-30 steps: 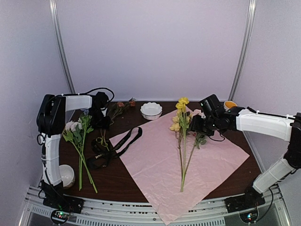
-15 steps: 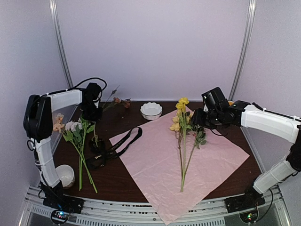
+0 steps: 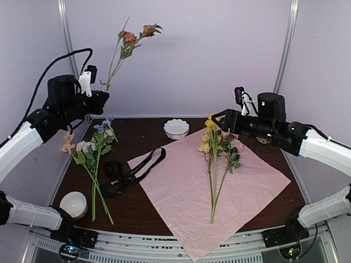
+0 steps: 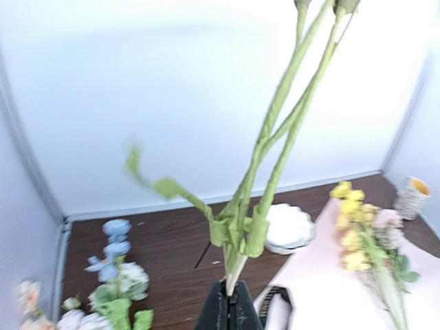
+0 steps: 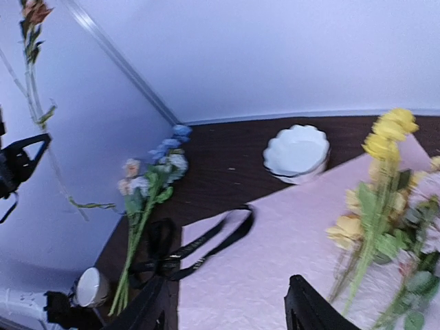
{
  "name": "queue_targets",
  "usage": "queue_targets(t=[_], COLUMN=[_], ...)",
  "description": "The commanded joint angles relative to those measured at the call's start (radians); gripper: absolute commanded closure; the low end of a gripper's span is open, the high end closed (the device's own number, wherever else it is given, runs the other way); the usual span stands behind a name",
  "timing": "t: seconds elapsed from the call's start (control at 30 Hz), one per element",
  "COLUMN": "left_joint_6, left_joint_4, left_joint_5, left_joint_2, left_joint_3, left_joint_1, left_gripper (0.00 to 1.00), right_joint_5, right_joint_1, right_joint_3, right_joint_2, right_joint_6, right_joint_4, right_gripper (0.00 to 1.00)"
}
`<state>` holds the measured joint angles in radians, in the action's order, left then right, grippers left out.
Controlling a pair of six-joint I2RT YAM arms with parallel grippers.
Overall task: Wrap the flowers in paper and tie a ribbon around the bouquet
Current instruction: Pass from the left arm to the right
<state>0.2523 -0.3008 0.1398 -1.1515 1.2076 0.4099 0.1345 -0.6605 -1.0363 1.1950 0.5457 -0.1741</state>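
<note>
Black left fingers point(image 4: 214, 313) are clamped tight partway up one stem point(image 4: 271, 144), which stands high above the desk point(image 3: 137, 211), peach blooms point(image 3: 131, 37) at the top. Held so low, it looks likely to swing or slip on the way across and miss the flowers point(image 3: 213, 164) lying on the paper point(image 3: 181, 192). Right fingers point(image 5: 306, 309) hang apart over that paper, holding nothing. A loose bunch point(image 3: 93, 161) and the ribbon point(image 3: 131, 172) lie left of it, untouched.
</note>
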Motion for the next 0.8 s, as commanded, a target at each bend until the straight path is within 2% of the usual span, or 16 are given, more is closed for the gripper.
queue_targets(t=[0.0,0.17,0.27,0.37,0.47,0.53,0.6,0.73,0.77], left_joint_6=[0.065,0.155,0.122,0.096,0.088,0.09,0.093,0.078,0.072], left_joint_4=[0.218,0.408,0.388,0.389,0.377,0.371,0.372,0.329,0.312], left_joint_5=[-0.231,-0.355,-0.381,-0.429,-0.463,-0.473,-0.493,-0.526,-0.54], left_joint_2=[0.022,-0.034,-0.096,-0.129,-0.145,-0.159,-0.174,-0.2,-0.205], left_joint_3=[-0.02,-0.006,0.075,0.105,0.121,0.128,0.133,0.158,0.167], left_joint_1=[0.16,0.287,0.363,0.404,0.42,0.427,0.435,0.444,0.445], left_gripper=[1.0,1.0,1.0,1.0,1.0,1.0,1.0,1.0,1.0], right_joint_5=[0.349,0.332,0.344,0.396,0.398,0.388,0.378,0.381,0.373], right_joint_1=[-0.072,-0.176,-0.182,-0.188,-0.203,-0.209,-0.21,-0.21,-0.21], right_joint_3=[-0.075,-0.248,-0.345,-0.395,-0.427,-0.441,-0.451,-0.461,-0.458], right_joint_2=[0.058,0.151,0.216,0.262,0.286,0.301,0.318,0.328,0.325], right_joint_6=[-0.021,-0.019,0.022,0.039,0.022,0.022,0.038,0.06,0.062], right_joint_4=[0.32,0.407,0.416,0.443,0.42,0.415,0.411,0.432,0.438], right_gripper=[0.4,0.26,0.2,0.09,0.07,0.1,0.2,0.57,0.61])
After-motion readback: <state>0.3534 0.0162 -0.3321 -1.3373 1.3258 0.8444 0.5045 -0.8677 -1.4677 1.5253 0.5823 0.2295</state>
